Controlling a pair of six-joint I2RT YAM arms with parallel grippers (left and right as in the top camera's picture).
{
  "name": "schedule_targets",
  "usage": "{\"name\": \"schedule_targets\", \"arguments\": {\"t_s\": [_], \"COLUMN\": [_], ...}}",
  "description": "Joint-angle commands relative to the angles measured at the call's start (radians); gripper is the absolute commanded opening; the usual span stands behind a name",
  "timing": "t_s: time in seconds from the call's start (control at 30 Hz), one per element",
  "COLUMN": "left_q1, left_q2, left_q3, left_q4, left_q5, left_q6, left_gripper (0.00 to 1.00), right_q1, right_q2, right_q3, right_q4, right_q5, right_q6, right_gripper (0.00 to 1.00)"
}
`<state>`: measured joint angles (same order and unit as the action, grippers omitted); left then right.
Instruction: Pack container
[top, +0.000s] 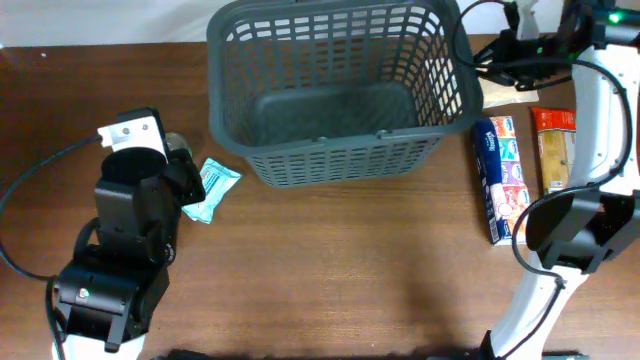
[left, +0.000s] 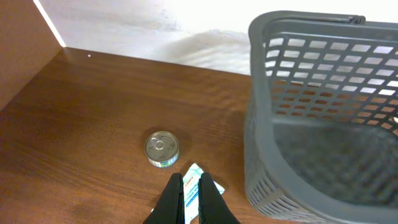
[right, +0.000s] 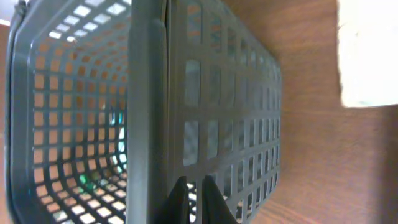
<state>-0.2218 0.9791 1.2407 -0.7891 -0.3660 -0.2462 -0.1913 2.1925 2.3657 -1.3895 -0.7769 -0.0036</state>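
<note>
Left gripper (left: 194, 200) pinched closed over packet (left: 194, 174), right gripper (right: 193, 199) closed too beside empty container (top: 340, 165); we're pre-grasp, next: open, descend, pinch packet

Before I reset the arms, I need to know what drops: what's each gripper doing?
Left gripper: fingers shut above the teal packet; holding nothing.
Right gripper: nearly together against the grey basket; cannot be told.

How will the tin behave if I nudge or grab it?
The tin stands on its flat end, so a nudge probably slides it. Tipped over, its round wall would likely roll. The shiny metal looks stiff but may be slippery to grip.
</note>
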Motion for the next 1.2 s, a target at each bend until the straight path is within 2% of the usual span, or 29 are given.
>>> {"name": "schedule_targets", "arguments": {"t_s": [0.0,0.33,0.53,0.77,0.97,1.17], "left_q1": [0.005,0.005,0.02,0.124,0.267,0.363], "left_q2": [-0.003,-0.003,-0.017,-0.01,0.012,0.027], "left_q3": [-0.001,-0.001,0.006,0.126,0.244,0.262], "left_q4": [-0.008,-0.008,-0.027,-0.192,-0.298,-0.312], "left_q5": [0.012,0.011,0.014,0.153,0.241,0.435], "left_q6": [0.015,0.016,0.017,0.11,0.199,0.278], "left_gripper": [0.03,0.03,0.03,0.03,0.03,0.03], "right_q1": [0.023,0.032,-0.015,-0.1,-0.132,-0.132], "right_q2": [0.004,0.001,-0.043,-0.129,-0.217,-0.295], "right_q3": [0.0,0.001,0.056,0.192,0.204,0.204], "right_q4": [-0.021,-0.111,-0.149,-0.28,-0.309,-0.309], "right_q5": [-0.031,-0.022,0.181,0.392,0.412,0.483], "right_q6": [-0.023,-0.091,-0.063,-0.064,-0.071,-0.071], "right_gripper": [0.04,0.04,0.03,0.04,0.04,0.04]}}
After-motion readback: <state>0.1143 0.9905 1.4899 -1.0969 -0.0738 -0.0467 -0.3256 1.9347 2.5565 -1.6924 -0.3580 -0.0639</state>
